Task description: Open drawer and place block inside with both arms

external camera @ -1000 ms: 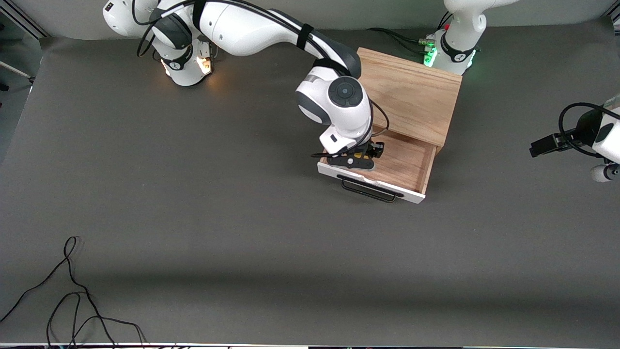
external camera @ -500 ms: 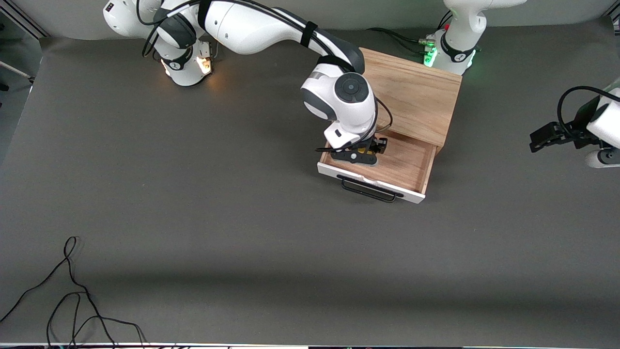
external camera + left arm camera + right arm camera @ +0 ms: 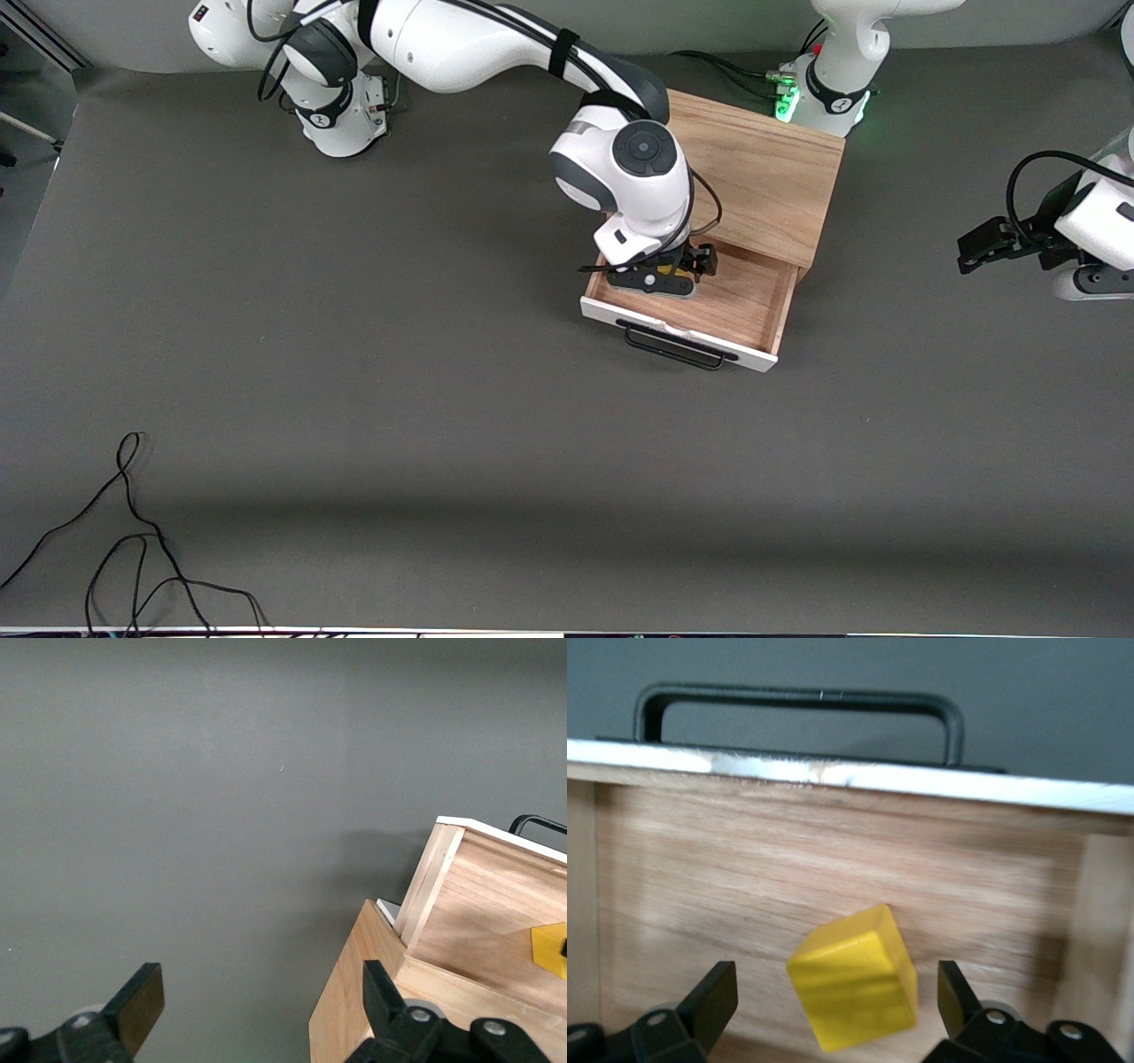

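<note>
block (image 3: pixel 855 988): small yellow cube, lying loose on the drawer floor between the right gripper's spread fingers, touched by neither; it sits tilted, so I judge it just let go.
drawer (image 3: pixel 744 306): pulled out of the cabinet, white front and black handle (image 3: pixel 678 347) toward the front camera; wooden floor bare apart from the block.
cabinet (image 3: pixel 753 168): light-wood box, standing near the left arm's base.
right gripper (image 3: pixel 660 275): low over the open drawer, straight above the block, jaws wide apart, holding nothing.
left gripper (image 3: pixel 252 1001): waiting over the table at the left arm's end, beside the cabinet; fingers spread, empty.
done: drawer opened, block inside.
left: as I judge it, only lifting the right arm clear; the task names no closing.
</note>
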